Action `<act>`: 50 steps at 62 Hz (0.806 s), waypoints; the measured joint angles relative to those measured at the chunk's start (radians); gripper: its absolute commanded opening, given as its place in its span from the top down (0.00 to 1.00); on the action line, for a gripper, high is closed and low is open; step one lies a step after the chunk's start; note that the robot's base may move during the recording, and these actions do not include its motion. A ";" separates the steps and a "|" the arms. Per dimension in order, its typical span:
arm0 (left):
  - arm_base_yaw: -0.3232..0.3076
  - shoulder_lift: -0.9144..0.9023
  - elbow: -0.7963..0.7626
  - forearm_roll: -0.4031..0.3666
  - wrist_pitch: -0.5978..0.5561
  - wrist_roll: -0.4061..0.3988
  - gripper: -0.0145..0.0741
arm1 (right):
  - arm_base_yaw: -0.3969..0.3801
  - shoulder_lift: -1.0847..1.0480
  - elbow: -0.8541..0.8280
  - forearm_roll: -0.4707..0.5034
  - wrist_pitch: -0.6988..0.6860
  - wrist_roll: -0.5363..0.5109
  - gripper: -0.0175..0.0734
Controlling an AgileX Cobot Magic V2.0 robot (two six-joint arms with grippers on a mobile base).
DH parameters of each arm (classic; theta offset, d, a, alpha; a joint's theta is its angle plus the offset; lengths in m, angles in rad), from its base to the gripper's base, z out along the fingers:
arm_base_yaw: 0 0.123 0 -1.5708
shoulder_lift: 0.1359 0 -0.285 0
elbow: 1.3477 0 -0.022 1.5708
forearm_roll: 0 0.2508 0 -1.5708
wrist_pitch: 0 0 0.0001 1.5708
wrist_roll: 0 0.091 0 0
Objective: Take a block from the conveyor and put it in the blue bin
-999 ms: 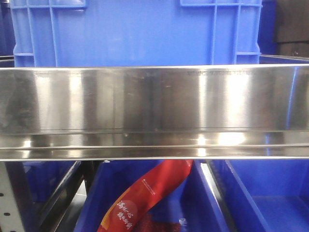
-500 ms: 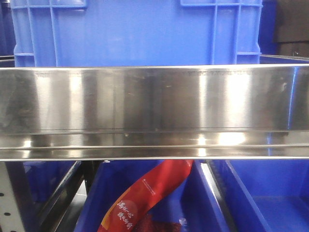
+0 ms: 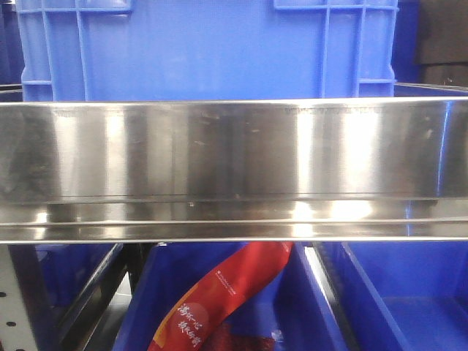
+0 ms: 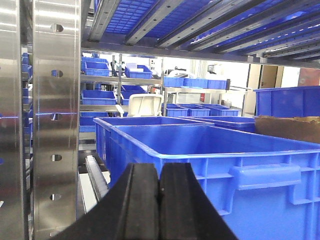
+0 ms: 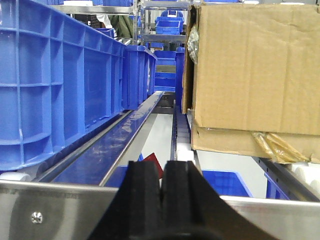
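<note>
The block and the conveyor are out of view in every frame. A large blue bin (image 4: 240,150) stands right in front of my left gripper (image 4: 159,170), whose black fingers are pressed together with nothing between them. My right gripper (image 5: 162,167) is also shut and empty, above a steel rail (image 5: 60,210), with a tall blue bin (image 5: 50,85) to its left. In the front view, a blue bin (image 3: 205,51) rises behind a shiny steel rail (image 3: 234,161).
A cardboard box (image 5: 250,65) sits on rollers to the right of the right gripper. A steel upright (image 4: 55,125) stands left of the left gripper. Lower blue bins hold a red packet (image 3: 219,292). Shelves of further blue bins (image 4: 195,82) fill the background.
</note>
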 measured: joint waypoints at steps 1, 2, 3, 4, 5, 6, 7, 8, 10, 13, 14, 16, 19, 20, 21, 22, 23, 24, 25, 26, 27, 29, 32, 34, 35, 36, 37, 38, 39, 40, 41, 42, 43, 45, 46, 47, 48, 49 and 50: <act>0.000 0.000 0.000 0.000 0.000 0.000 0.96 | 0.000 0.000 0.000 0.000 0.000 0.000 0.99; 0.000 0.000 0.000 0.000 0.000 0.000 0.96 | 0.000 0.000 0.000 0.002 0.000 0.000 0.99; 0.000 0.000 0.000 0.000 0.000 0.000 0.96 | 0.000 0.000 0.000 0.002 0.000 0.000 0.99; 0.000 0.000 0.000 0.000 0.000 0.000 0.96 | 0.000 0.000 0.000 0.002 0.000 0.000 0.99; 0.000 0.000 0.000 0.000 0.000 0.000 0.96 | 0.000 0.000 0.000 0.002 0.000 0.000 0.99; 0.000 0.000 0.000 0.000 0.000 0.000 0.96 | 0.000 0.000 0.000 0.002 0.000 0.000 0.99; 0.000 0.000 0.000 0.000 0.000 0.000 0.96 | 0.000 0.000 0.000 0.002 0.000 0.000 0.99; 0.000 0.000 0.000 0.000 0.000 0.000 0.96 | 0.000 0.000 0.000 0.002 0.000 0.000 0.99; 0.000 0.000 0.000 0.000 0.000 0.000 0.96 | 0.000 0.000 0.000 0.002 0.000 0.000 0.99; 0.000 0.000 0.000 0.000 0.000 0.000 0.96 | 0.000 0.000 0.000 0.002 0.000 0.000 0.99; 0.000 0.000 0.000 0.000 0.000 0.000 0.96 | 0.000 0.000 0.000 0.002 0.000 0.000 0.99; 0.000 0.000 0.000 0.000 0.000 0.000 0.96 | 0.000 0.000 0.000 0.002 0.000 0.000 0.99; 0.000 0.000 0.000 0.000 0.000 0.000 0.96 | 0.000 0.000 0.000 0.002 0.000 0.000 0.99; 0.000 0.000 0.000 0.000 0.000 0.000 0.96 | 0.000 0.000 0.000 0.002 0.000 0.000 0.99; 0.000 0.000 0.000 0.000 0.000 0.000 0.96 | 0.000 0.000 0.000 0.002 0.000 0.000 0.99; 0.000 0.000 0.000 0.000 0.000 0.000 0.96 | 0.000 0.000 0.000 0.002 0.000 0.000 0.99; 0.000 0.000 0.000 0.000 0.000 0.000 0.96 | 0.000 0.000 0.000 0.002 0.000 0.000 0.99; 0.000 0.000 0.000 0.000 0.000 0.000 0.96 | 0.000 0.000 0.000 0.002 0.000 0.000 0.99; 0.000 0.000 0.000 0.000 0.000 0.000 0.96 | 0.000 0.000 0.000 0.002 0.000 0.000 0.99; 0.000 0.000 0.000 0.000 0.000 0.000 0.96 | 0.000 0.000 0.000 0.002 0.000 0.000 0.99; 0.000 0.000 0.000 0.000 0.000 0.000 0.96 | 0.000 0.000 0.000 0.002 0.000 0.000 0.99; 0.000 0.000 0.000 0.000 0.000 0.000 0.96 | 0.000 0.000 0.000 0.004 0.000 0.000 0.99; 0.000 0.000 0.000 0.000 0.000 0.000 0.96 | 0.000 0.000 0.000 0.004 0.000 -0.003 0.99; 0.000 0.000 0.000 0.000 0.000 0.000 0.96 | 0.000 0.000 0.000 0.004 0.000 -0.003 0.99; 0.000 0.000 0.000 0.000 0.000 0.000 0.96 | 0.000 0.000 0.000 0.004 0.000 -0.003 0.99; 0.000 0.000 0.000 0.000 0.000 0.000 0.96 | 0.000 0.000 0.000 0.004 0.000 -0.003 0.99; 0.000 0.000 0.000 0.000 0.000 0.000 0.96 | 0.000 0.000 0.000 0.004 0.000 -0.003 0.99; 0.000 0.000 0.000 0.000 0.000 0.000 0.96 | 0.000 0.000 0.000 0.004 0.000 -0.003 0.99; 0.000 0.000 0.000 0.000 0.000 0.000 0.96 | 0.000 0.000 0.000 0.004 0.000 -0.003 0.99; 0.003 0.000 0.002 0.004 -0.007 0.000 0.96 | 0.000 0.000 0.000 0.004 0.000 -0.003 0.99; 0.005 0.000 0.002 0.009 -0.012 0.000 0.96 | 0.000 0.000 0.000 0.004 0.000 -0.003 0.99; 0.005 0.000 0.008 0.018 -0.021 0.000 0.96 | -0.001 0.000 0.000 0.004 0.000 -0.003 0.99; 0.009 0.000 0.012 0.025 -0.029 0.000 0.96 | -0.001 0.000 0.000 0.004 0.000 -0.003 0.99; 0.016 0.000 0.020 0.039 -0.046 0.000 0.96 | -0.001 0.000 0.000 0.004 0.000 -0.003 0.99; 0.024 -0.002 0.028 0.046 -0.060 0.000 0.96 | -0.001 0.000 0.000 0.004 0.000 -0.003 0.99; 0.034 -0.002 0.037 0.051 -0.075 0.000 0.96 | -0.001 0.000 0.000 0.004 0.000 -0.003 0.99; 0.042 -0.002 0.044 0.055 -0.086 0.000 0.96 | -0.001 0.000 0.000 0.004 0.000 -0.003 0.99; 0.050 -0.002 0.052 0.057 -0.097 0.000 0.96 | -0.001 0.000 0.000 0.004 0.000 -0.003 0.99; 0.064 -0.004 0.066 0.061 -0.115 0.000 0.96 | -0.001 0.000 0.000 0.004 0.000 -0.003 0.99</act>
